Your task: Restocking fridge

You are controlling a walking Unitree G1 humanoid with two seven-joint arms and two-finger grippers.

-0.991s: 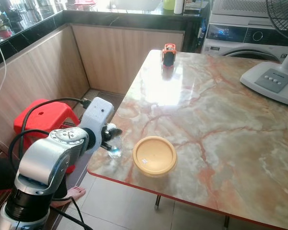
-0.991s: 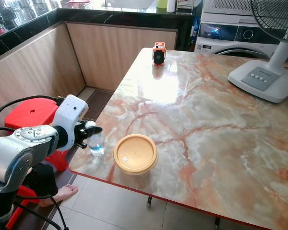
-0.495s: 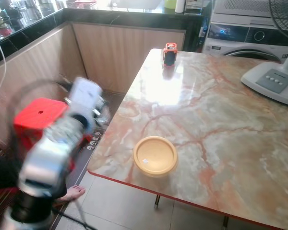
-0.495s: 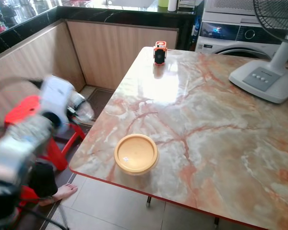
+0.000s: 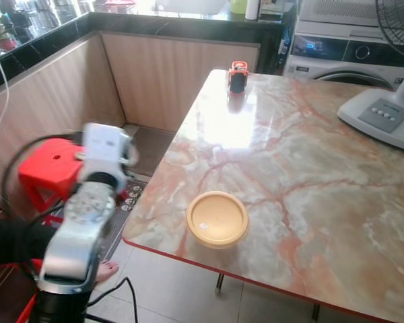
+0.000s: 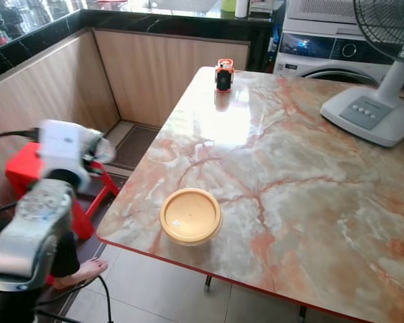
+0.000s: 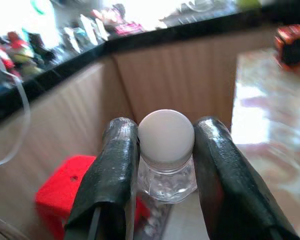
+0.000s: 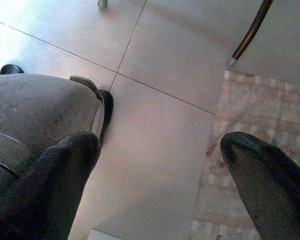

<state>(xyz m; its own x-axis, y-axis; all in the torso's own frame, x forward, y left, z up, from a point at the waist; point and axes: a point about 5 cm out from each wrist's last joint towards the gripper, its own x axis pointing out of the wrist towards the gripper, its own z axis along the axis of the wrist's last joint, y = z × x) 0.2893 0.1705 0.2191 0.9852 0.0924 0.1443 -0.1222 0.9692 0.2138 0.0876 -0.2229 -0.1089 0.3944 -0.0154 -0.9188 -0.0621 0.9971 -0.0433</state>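
A robot stands at the near left corner of a marble table in a kitchen. Its left arm is raised off the table's left edge, above a red stool, and appears motion-blurred in the head views. The left gripper is clamped on a small clear bottle with a white cap. In the left wrist view, the two black fingers press against either side of the bottle's neck and cap, with the cap sitting between the fingertips and the clear body below it. The bottle is held in the air, clear of the table, with the stool and a wood-panelled wall behind it. On the table near the front left edge sits a round yellow container with its lid on. At the far end of the table is a small orange and black object. A white fan base stands at the far right of the table. The right gripper hangs low over a tiled floor, its fingers spread wide apart and holding nothing, with a patterned mat on one side. A person's bare foot rests on the floor beside the robot's left arm.
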